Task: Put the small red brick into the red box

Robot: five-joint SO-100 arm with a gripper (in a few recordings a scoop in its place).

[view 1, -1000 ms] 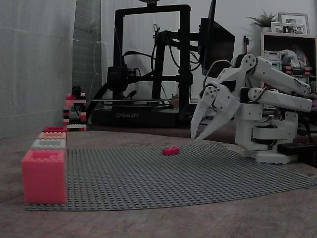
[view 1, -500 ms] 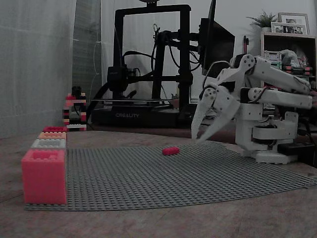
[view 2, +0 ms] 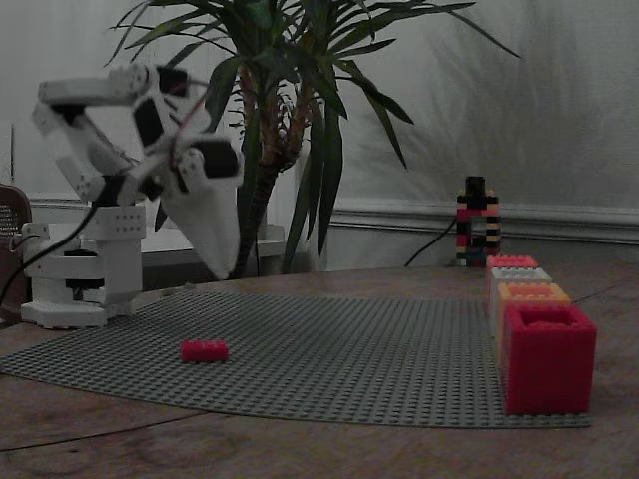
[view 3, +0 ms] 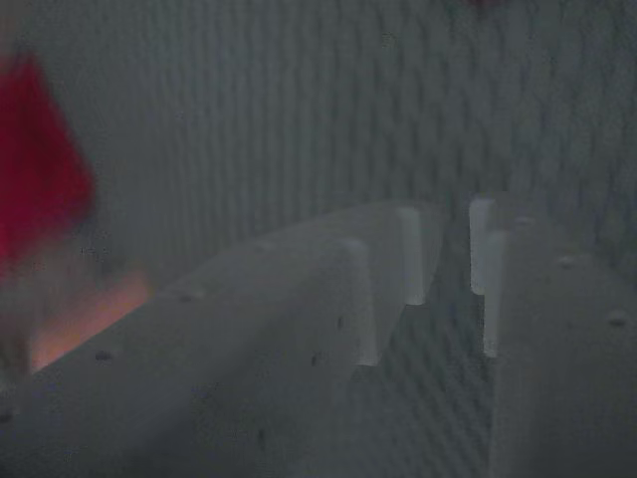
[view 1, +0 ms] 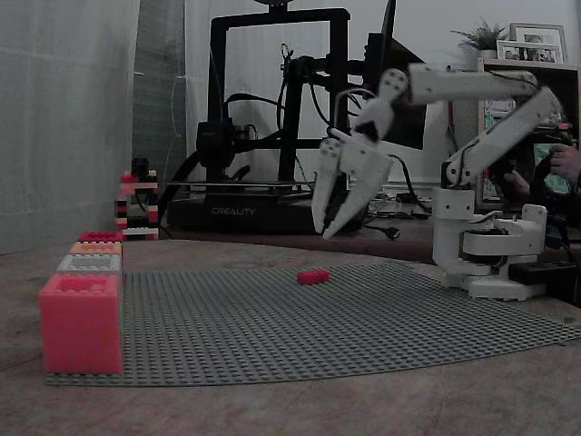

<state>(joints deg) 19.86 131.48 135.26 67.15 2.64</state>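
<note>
The small red brick lies flat on the grey studded baseplate. My white gripper hangs tip-down a short way above the mat, close over the brick and apart from it. Its fingers sit together with a thin slit between them and hold nothing. The red box stands at one end of a row of boxes along the mat's edge, far from the gripper. A blurred red shape fills the wrist view's left edge.
The row also holds a coral-pink box, a grey box and an orange box. A small striped brick tower stands beyond it. My arm's base sits at the mat's edge, a 3D printer behind.
The arm has unfolded and stretched out. The gripper rose and swung left in the fixed view, from beside the base to above the small red brick.
</note>
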